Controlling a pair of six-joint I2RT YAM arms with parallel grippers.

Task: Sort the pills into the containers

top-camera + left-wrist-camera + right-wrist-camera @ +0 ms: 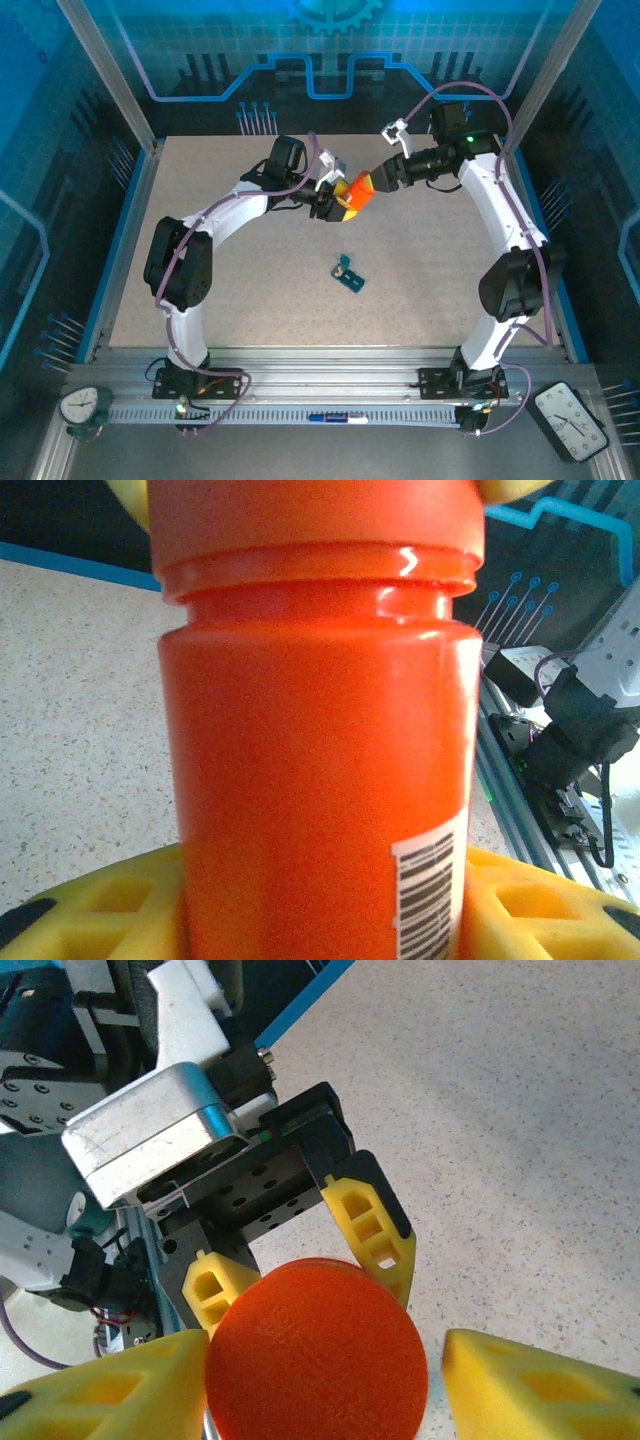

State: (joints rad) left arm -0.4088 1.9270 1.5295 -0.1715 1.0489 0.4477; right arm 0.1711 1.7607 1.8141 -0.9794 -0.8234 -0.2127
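the 2 arms meet over the far middle of the table point(250, 300). the left gripper point(345, 198) is clamped on the body of an orange bottle point(320, 760); in the left wrist view its yellow fingers point(100, 910) press against the bottle's lower sides. the right gripper point(325, 1350) comes in from the other side with its fingers on either side of the round orange cap point(310, 1320). 1 finger lies against the cap's edge, and the other shows a thin slit of table beside it. i cannot tell whether it is pressing yet.

the dark-teal pill box point(349, 273) lies flat near the centre of the table, slightly right of the midline. it is nearer the arm bases than the bottle is, well apart from it, and touched by nothing. bare speckled surface lies all round it, with wide room to the left and toward the near edge. blue rails point(118, 250) border the left and right sides. an aluminium frame point(320, 385) runs along the near edge, where both bases are bolted. the box sits far from every edge.
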